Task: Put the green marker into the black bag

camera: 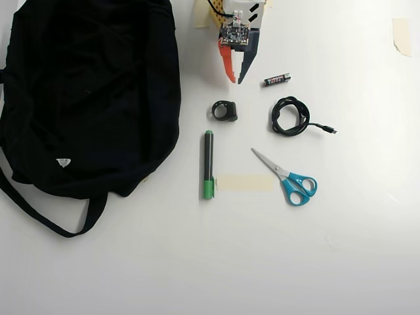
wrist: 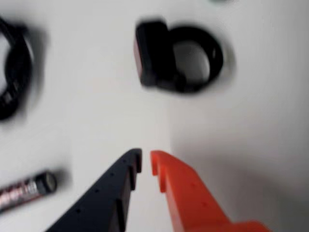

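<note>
Overhead view first: the gripper [camera: 236, 79] hangs at about twelve o'clock on the white table [camera: 341, 249], its orange and dark fingers close to each other with only a narrow gap, nothing between them. The green marker [camera: 208, 164] lies straight up and down near the middle, green cap at its six o'clock end, well apart from the gripper. At its three o'clock a strip of tape [camera: 245, 182] sits just beside the cap. The black bag [camera: 85, 92] sprawls across the nine to eleven o'clock side, its strap [camera: 39, 213] looping toward seven o'clock; the marker rests outside it. A small black ring-shaped thing [camera: 225, 110] sits between gripper and marker. A battery [camera: 277, 79] lies at the gripper's three o'clock, a coiled cable [camera: 291, 116] below that, and blue-handled scissors [camera: 289, 179] toward four o'clock.

Wrist view next, blurred: the gripper [wrist: 146, 162] rises from six o'clock, tips nearly meeting and empty. The ring-shaped thing [wrist: 178, 58] is at twelve o'clock, the battery [wrist: 26, 188] at eight, the cable [wrist: 12, 77] at nine. The marker just shows at the top edge.
</note>
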Available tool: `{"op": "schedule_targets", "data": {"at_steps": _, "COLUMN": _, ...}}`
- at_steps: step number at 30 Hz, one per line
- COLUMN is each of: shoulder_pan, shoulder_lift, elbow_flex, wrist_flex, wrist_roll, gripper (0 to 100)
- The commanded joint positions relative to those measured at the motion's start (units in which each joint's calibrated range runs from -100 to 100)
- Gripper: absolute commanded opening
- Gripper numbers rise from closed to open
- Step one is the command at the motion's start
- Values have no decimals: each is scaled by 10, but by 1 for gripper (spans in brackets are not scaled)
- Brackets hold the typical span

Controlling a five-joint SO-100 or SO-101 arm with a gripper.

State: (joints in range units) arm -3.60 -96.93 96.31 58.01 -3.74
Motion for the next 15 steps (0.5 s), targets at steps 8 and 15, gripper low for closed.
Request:
{"op": "schedule_targets", "data": {"at_steps": 8, "shoulder_pan": -40, "shoulder_lift": 163, "elbow_flex": -148, "wrist_flex": -166, "wrist_roll": 1, "gripper": 3}}
{"op": "schedule_targets", "data": {"at_steps": 15, "shoulder_pan": -41, "shoulder_lift": 236, "elbow_flex": -249, "wrist_flex": -189, "wrist_roll": 1, "gripper": 3}}
